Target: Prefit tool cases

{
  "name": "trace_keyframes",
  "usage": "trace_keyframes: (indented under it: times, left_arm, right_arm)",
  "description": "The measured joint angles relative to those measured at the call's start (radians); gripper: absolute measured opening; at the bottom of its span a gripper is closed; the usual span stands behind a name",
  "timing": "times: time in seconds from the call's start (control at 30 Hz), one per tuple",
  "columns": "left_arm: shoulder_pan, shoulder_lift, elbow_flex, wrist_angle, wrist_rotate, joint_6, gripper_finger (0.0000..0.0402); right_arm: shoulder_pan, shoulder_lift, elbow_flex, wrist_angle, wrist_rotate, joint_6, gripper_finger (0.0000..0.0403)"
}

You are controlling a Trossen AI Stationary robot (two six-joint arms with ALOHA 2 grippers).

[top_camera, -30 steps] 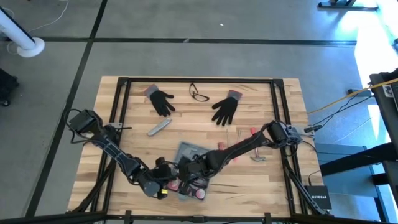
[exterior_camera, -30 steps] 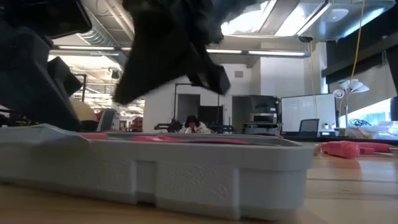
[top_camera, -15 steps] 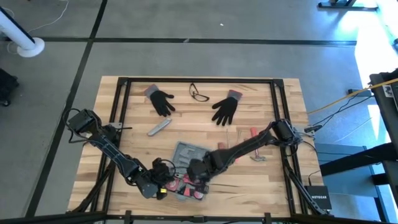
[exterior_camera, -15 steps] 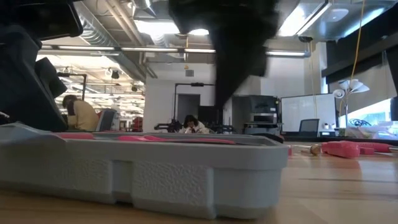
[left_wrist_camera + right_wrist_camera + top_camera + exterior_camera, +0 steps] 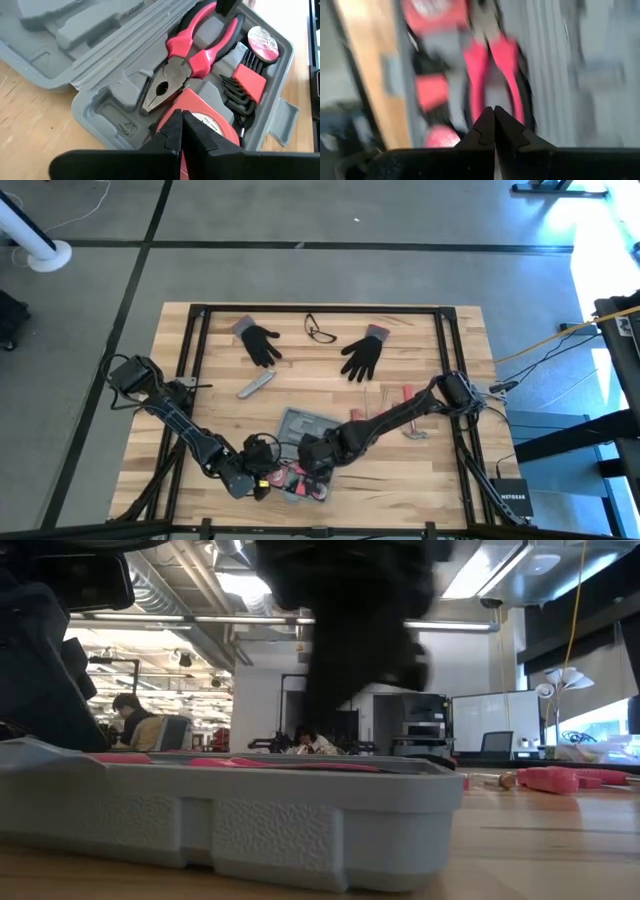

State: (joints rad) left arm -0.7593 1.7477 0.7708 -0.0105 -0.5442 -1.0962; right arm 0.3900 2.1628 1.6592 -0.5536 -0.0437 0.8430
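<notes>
While both arms crowd the near edge of the table, the scene reads as follows.

Tool case (image 5: 300, 442): lies open near the table's front edge, lid half (image 5: 75, 35) flat beside the tray half, so the recesses face up for fitting.
Pliers (image 5: 187, 60): red-handled, seated in their moulded recess, nose toward the left wrist camera.
Other contents: hex keys in a red holder (image 5: 245, 87), a round red-labelled disc (image 5: 262, 40) in a corner pocket, and a red tape measure (image 5: 210, 125) directly under the left fingers.
Left gripper (image 5: 181, 129): fingers pressed together, holding nothing, poised just over the tape measure; probably to press it home.
Right gripper (image 5: 494, 122): fingers pressed together, empty, over the pliers' handles; likely pushing, not picking.
Loose tools (image 5: 408, 412): red-handled pieces on bare wood beside the right arm, apparently not yet fitted.
Hard to make out: the right wrist view is smeared. From above, the arms cover much of the case. Whether either fingertip touches anything cannot be told.
</notes>
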Motion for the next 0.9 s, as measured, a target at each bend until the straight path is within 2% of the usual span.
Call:
trace_keyframes:
  times: [0.1, 0.4, 0.67, 0.9]
  left_arm:
    - [0.007, 0.0, 0.0, 0.0, 0.002, -0.005, 0.0]
    - [0.028, -0.012, 0.0, -0.017, 0.003, -0.049, 0.0]
    - [0.051, -0.14, -0.007, -0.155, 0.012, 0.037, 0.0]
    - [0.056, -0.273, -0.005, -0.256, -0.069, 0.095, 0.0]
  right_arm:
    - [-0.009, 0.004, 0.0, 0.073, 0.011, 0.019, 0.0]
    - [-0.027, 0.033, -0.001, 0.077, 0.07, 0.038, 0.0]
    - [-0.079, -0.02, -0.001, 0.072, 0.079, -0.068, 0.0]
    - [-0.075, -0.064, 0.0, 0.054, 0.076, -0.142, 0.0]
